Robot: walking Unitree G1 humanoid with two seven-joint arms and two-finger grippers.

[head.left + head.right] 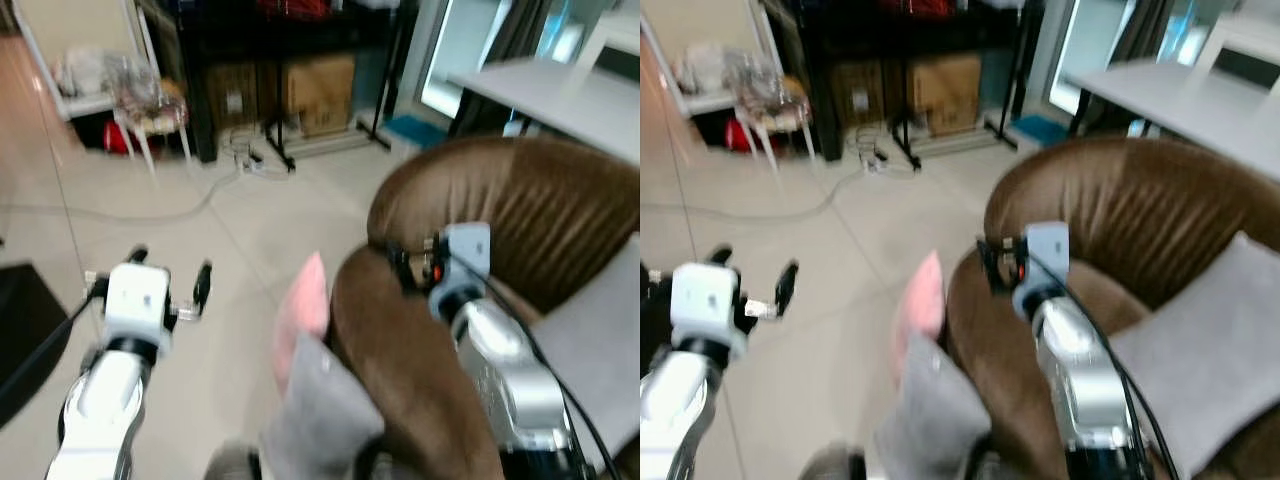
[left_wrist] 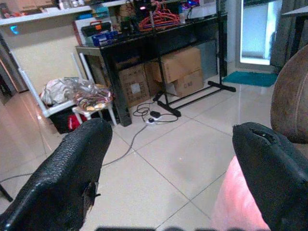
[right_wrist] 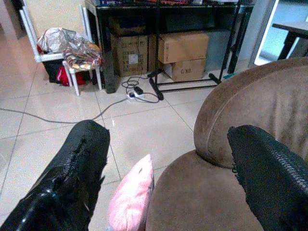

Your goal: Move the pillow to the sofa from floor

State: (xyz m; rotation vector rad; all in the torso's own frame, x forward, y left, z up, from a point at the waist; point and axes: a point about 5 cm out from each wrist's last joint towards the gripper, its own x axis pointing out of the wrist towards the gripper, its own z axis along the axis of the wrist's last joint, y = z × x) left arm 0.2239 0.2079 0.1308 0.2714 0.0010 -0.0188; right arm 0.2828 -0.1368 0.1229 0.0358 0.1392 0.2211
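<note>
A pink pillow (image 1: 305, 310) stands on edge on the tiled floor, leaning against the seat of the brown sofa (image 1: 500, 200); it also shows as pink pillow (image 3: 130, 197) and pink pillow (image 2: 240, 202). A grey pillow (image 1: 320, 420) lies just in front of it, closer to me. My left gripper (image 1: 170, 272) hovers open over the floor, left of the pink pillow. My right gripper (image 1: 410, 265) is open above the sofa seat, just right of the pillow's top. Neither holds anything.
Another grey pillow (image 1: 1210, 370) rests on the sofa seat. Beyond the floor stand a black rack (image 3: 159, 14) with cardboard boxes (image 3: 185, 48), a white stool (image 1: 150, 115) with bags, a power strip with cable (image 3: 134, 94), and a white table (image 1: 560, 95).
</note>
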